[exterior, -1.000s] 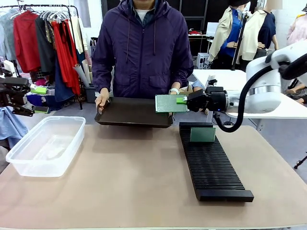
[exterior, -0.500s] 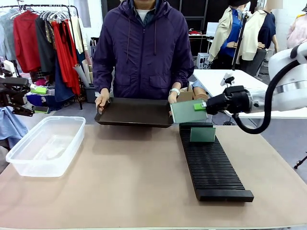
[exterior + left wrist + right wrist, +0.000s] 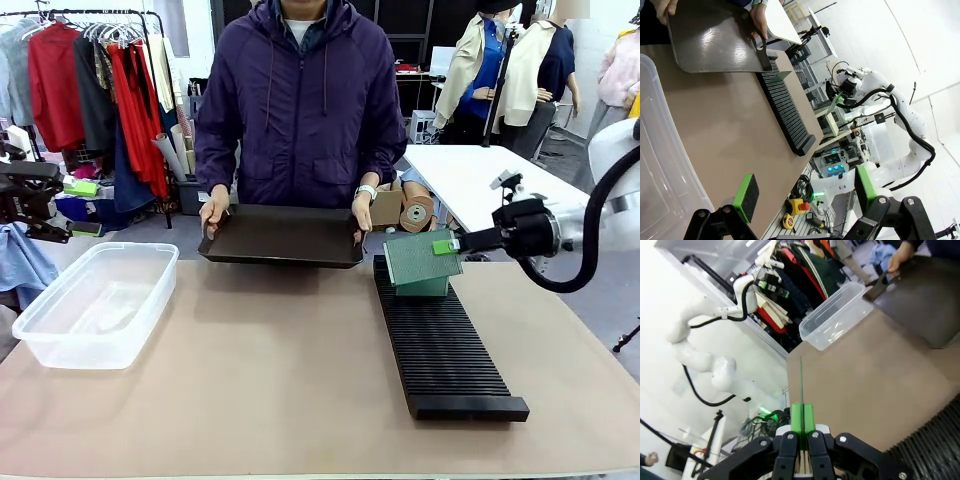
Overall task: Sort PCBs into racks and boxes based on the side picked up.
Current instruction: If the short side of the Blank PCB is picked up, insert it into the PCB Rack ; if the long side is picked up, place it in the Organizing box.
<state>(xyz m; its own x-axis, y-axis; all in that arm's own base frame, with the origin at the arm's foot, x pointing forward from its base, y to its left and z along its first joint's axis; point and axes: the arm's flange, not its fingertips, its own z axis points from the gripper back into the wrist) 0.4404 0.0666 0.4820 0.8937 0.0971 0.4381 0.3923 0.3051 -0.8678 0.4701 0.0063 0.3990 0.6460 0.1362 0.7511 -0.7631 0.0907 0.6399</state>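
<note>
1. A thin, flat green rectangular circuit board (image 3: 422,258) hangs above the far end of the long black ribbed rack (image 3: 442,340), its lighter, finely marked face towards the front camera; in the right wrist view it shows edge-on as a fine line (image 3: 801,381).
2. The right gripper (image 3: 443,246) has its green pads pressed together on the board's edge, holding it clear of the slots.
3. A second green board (image 3: 425,287) stands upright in a slot near the rack's far end, just behind and below the held one. By my reading one board is sorted and another is about to be slotted.
4. The rest of the rack's narrow crosswise slots stand unfilled.
5. The clear, colourless plastic tub with rounded corners (image 3: 96,303) sits well apart at the left of the matte tan table (image 3: 270,390); I see no board in it.
6. The person's hands (image 3: 213,211) hold a flat dark tray (image 3: 282,236) with a dull sheen at the far edge; whether boards remain on it I cannot tell.
7. The left gripper (image 3: 802,197) hovers over the tub's rim with its fingers spread and nothing between them.
</note>
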